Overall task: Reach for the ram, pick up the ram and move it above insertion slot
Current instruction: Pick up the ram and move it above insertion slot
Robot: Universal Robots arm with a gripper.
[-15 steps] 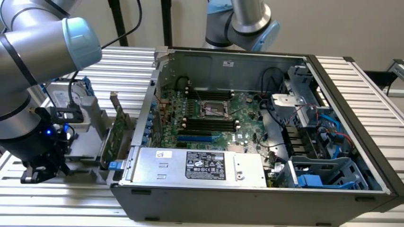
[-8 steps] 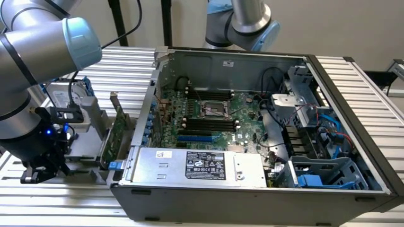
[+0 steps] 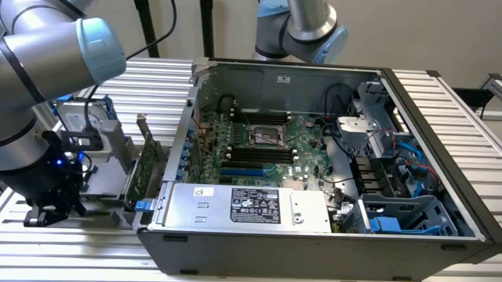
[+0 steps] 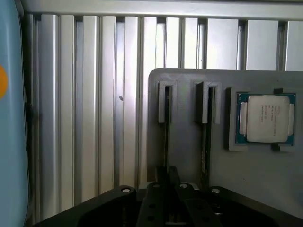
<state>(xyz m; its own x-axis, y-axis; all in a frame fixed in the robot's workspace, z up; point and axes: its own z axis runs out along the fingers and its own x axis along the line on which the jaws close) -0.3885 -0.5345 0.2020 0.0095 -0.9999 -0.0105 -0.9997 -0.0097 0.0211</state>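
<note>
In the wrist view a grey holder has two narrow grooves, each with a thin dark-green stick standing on edge. One is the ram and the other is a second stick. My gripper hangs just over the middle of the ram, in line with its groove. In the exterior view the gripper is low at the exterior view's left, beside the holder and outside the case. The motherboard's black slots lie inside the open computer case.
A larger green expansion card stands upright between the holder and the case wall. A processor chip rests in a pocket of the holder. A silver power supply fills the case's front. Ribbed metal table surrounds everything.
</note>
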